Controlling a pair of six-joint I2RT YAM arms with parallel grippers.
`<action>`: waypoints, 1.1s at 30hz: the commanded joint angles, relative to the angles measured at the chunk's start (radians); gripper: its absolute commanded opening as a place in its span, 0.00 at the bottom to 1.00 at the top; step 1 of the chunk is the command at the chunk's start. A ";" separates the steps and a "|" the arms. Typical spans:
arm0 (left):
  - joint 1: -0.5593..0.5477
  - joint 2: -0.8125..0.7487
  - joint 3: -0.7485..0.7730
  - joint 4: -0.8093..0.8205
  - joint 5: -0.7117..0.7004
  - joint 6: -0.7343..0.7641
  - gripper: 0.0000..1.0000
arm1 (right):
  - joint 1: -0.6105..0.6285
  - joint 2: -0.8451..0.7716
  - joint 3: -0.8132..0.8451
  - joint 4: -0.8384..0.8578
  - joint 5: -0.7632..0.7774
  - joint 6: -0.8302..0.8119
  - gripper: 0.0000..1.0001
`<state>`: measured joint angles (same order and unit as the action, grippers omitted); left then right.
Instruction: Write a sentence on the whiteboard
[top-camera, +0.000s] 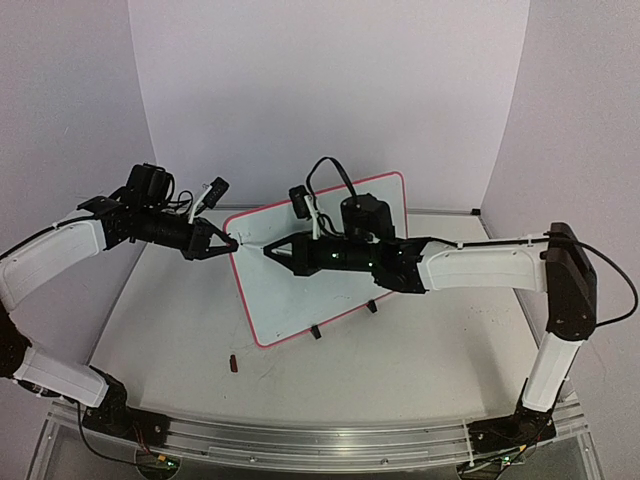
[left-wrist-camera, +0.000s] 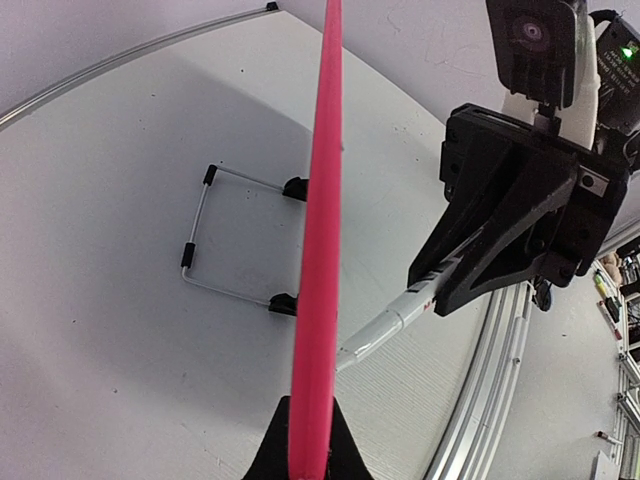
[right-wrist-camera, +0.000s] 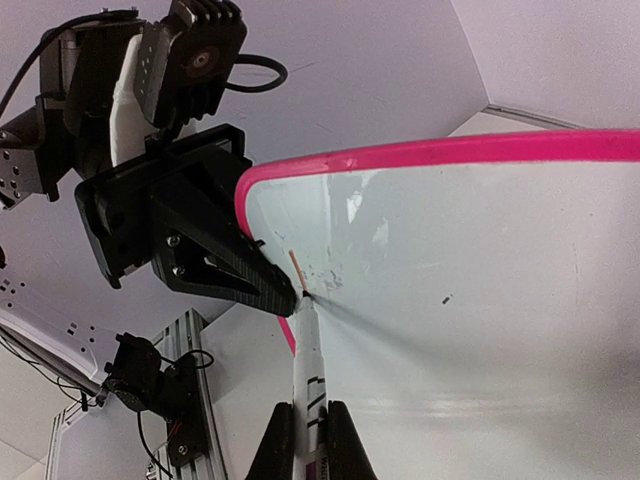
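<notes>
Left claw (top-camera: 232, 243) clamps the whiteboard (top-camera: 290, 300) edge. Right claw (top-camera: 268, 250) grips the marker (right-wrist-camera: 308, 365), tip touching. Nothing legible is written yet.

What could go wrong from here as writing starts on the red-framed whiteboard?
The left gripper pinches only the thin edge of the red-framed glossy whiteboard, so pen pressure might twist or tip it. The slim white marker pen, shut in the right gripper, has its tip beside the left fingers; a stroke could clip them.
</notes>
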<state>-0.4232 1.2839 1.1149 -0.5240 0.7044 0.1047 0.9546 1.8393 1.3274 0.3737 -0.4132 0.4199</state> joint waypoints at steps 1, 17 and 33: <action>-0.003 -0.014 0.008 0.012 0.034 0.023 0.00 | -0.008 0.001 -0.018 0.002 0.038 0.011 0.00; -0.003 -0.020 0.007 0.012 0.026 0.023 0.00 | -0.003 -0.045 -0.051 -0.010 -0.015 0.006 0.00; -0.004 -0.017 0.008 0.011 0.022 0.025 0.00 | 0.056 -0.098 -0.004 -0.003 0.109 -0.079 0.00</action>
<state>-0.4244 1.2839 1.1149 -0.5243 0.7059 0.1071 1.0026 1.7337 1.2698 0.3584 -0.3888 0.3769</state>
